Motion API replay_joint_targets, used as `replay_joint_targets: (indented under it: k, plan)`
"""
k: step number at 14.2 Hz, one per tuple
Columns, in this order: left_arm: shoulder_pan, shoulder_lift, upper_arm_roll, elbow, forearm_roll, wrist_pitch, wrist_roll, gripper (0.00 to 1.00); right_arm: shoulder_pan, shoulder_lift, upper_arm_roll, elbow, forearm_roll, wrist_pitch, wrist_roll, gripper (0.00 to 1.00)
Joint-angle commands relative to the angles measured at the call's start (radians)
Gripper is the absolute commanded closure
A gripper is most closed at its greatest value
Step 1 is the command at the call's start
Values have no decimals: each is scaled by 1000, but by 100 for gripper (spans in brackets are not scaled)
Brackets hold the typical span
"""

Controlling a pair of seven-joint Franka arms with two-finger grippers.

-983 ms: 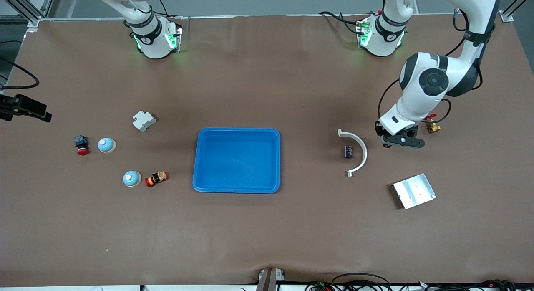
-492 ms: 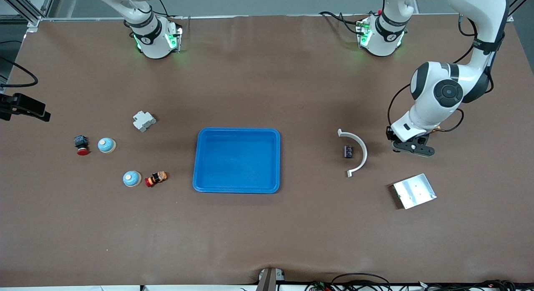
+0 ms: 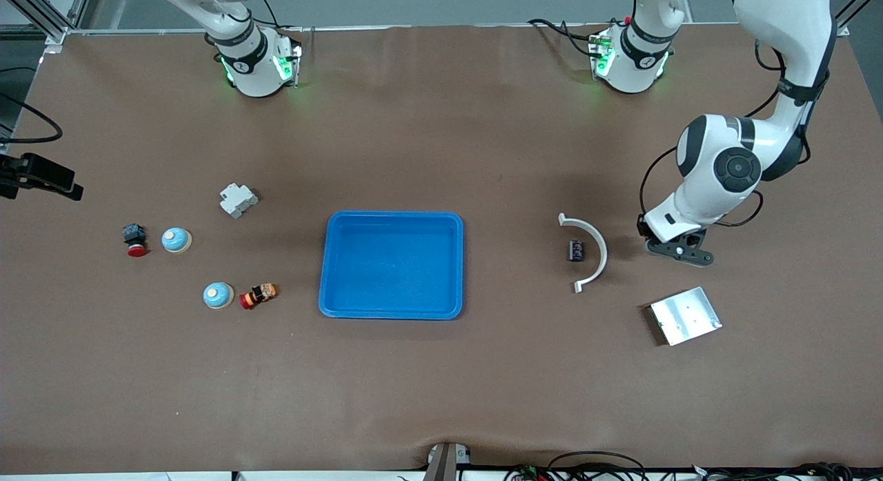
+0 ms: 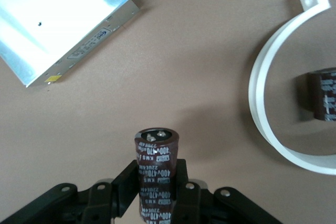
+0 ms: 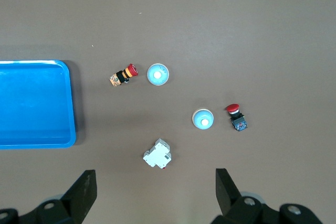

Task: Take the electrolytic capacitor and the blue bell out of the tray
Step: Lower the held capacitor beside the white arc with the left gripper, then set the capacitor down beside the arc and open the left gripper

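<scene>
Two arms, one dark brown cylindrical capacitor (image 4: pixel 156 174) pinched in my left gripper (image 3: pixel 679 252).
My left gripper is up over the brown desk (image 3: pixel 441 391) toward the left arm's end, between the white curved plastic strip (image 3: pixel 592 252) and the silver metal plate (image 3: pixel 685 315), and its fingers (image 4: pixel 126 179) press on the sides of the capacitor. A second small dark capacitor (image 3: pixel 575 250) lies inside the curve of the white strip. My right gripper (image 5: pixel 155 195) waits high over the right arm's end of the desk with its fingers spread wide and nothing between them. Under it I see two light blue round bells (image 3: pixel 176 239) (image 3: pixel 218 295), a white plastic block (image 3: pixel 238 199) and two red push buttons (image 3: pixel 134 239) (image 3: pixel 257 295). The blue rectangular plastic tray (image 3: pixel 461 263) sits in the middle of the desk.
</scene>
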Motion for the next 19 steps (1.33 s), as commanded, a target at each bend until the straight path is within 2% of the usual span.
replay_joint_targets:
  k: [1,8,12,19]
  plan:
    - [12,59,-7,57,-17,2,35,100,-6,-17,1,-2,4,-12,-13,0]
    - [10,136,-9,98,-50,2,22,100,-2,-17,4,-4,1,-12,-11,0]
    - [-7,137,-9,95,-124,2,-46,100,-6,-17,1,-2,1,-12,-13,0]
    - [-28,156,-15,89,-126,51,-127,100,-6,-17,2,-2,4,-8,-14,0]
